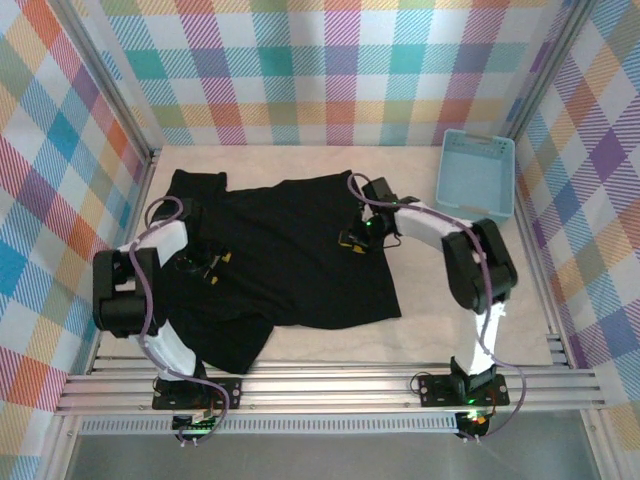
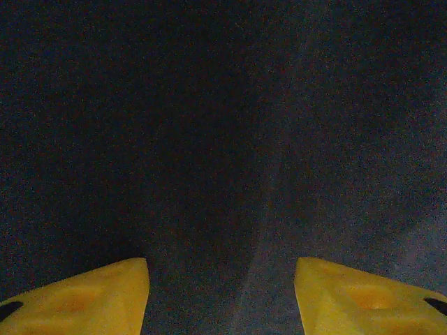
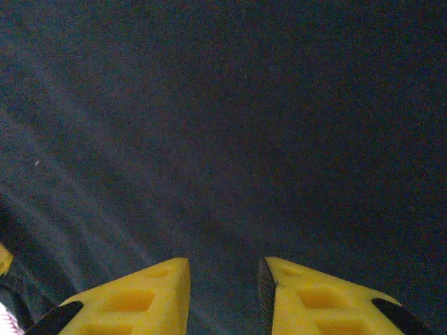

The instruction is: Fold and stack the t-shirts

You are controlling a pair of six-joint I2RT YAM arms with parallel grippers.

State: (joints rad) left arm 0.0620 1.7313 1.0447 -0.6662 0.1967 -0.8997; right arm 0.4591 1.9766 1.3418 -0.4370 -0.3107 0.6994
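A black t-shirt lies spread across the middle of the table, one sleeve reaching the far left and the other hanging toward the near left. My left gripper hovers low over the shirt's left part; its yellow fingers stand wide apart, open, with only dark cloth between them. My right gripper is over the shirt's right upper part. In the right wrist view its fingers are apart by a narrower gap, open over smooth black cloth.
A light-blue plastic basket stands at the far right corner, apart from the shirt. Checkered walls close in the table on three sides. Bare tabletop shows to the right of the shirt and along the near edge.
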